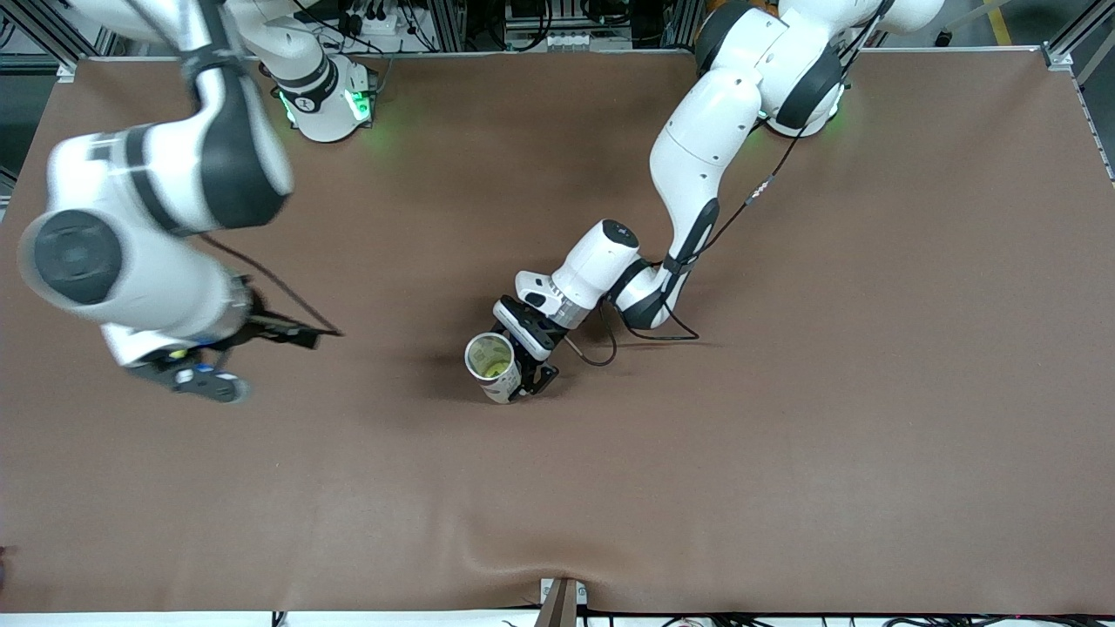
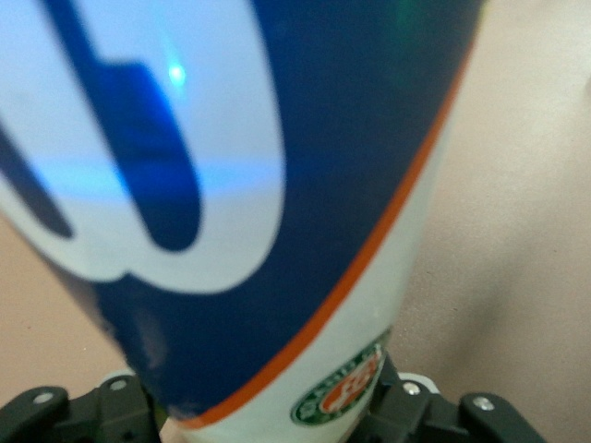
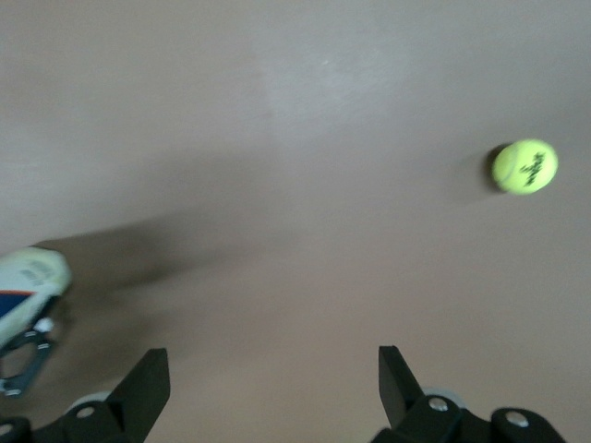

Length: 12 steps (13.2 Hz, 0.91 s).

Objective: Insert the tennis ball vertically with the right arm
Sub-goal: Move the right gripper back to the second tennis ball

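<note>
Clearly the main risk is a poor pick of the tennis ball (image 3: 524,166): it lies loose on the counter (image 1: 784,435) toward the right arm's end, and the right gripper (image 3: 272,360), with its fingers spread wide, hangs above the counter and off to the side of the ball, so a closing off centre could make the ball roll away. A second risk, in my judgement, is the can (image 1: 492,366) in the middle of the counter. The left gripper (image 1: 529,380) holds it low on its body, and if this hold loosens, the can may tip when a ball is pushed in from above. In the front view the right arm is blurred and completely covers the ball. Something yellow-green shows inside the can's mouth, but I cannot tell what it is.
</note>
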{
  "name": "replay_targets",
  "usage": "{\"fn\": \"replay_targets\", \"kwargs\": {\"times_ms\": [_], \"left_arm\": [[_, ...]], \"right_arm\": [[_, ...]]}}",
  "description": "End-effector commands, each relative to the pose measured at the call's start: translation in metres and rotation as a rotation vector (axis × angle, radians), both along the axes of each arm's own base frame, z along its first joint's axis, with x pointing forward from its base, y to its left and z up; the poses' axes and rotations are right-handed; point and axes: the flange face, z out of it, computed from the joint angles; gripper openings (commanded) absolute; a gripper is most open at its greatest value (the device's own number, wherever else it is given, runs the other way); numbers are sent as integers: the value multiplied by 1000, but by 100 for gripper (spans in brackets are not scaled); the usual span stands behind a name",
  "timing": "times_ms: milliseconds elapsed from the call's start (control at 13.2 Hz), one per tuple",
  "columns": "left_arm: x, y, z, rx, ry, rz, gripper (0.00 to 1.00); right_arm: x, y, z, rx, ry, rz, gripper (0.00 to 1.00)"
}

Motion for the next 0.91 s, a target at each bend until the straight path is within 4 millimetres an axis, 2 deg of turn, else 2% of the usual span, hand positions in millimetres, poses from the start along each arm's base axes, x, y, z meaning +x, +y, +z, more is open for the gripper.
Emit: {"fn": "replay_targets", "kwargs": {"times_ms": [0,152,380,759,835], "left_arm": [[1,-3,-3,-18,-1,18,85],[1,-3,-3,-18,-1,18,85],[1,-3,-3,-18,-1,18,85],[1,-3,-3,-18,-1,18,85],[1,-3,-3,-18,-1,18,85]], "right_arm": [[6,-71,1,36,10,67,100],[12,-128,-1,58,-7,109,100],[13,-182,-10,76,-14,176,100],[13,-259,-60,68,-55,264,100],[11,-279,-76,67,-56,282,100]]}}
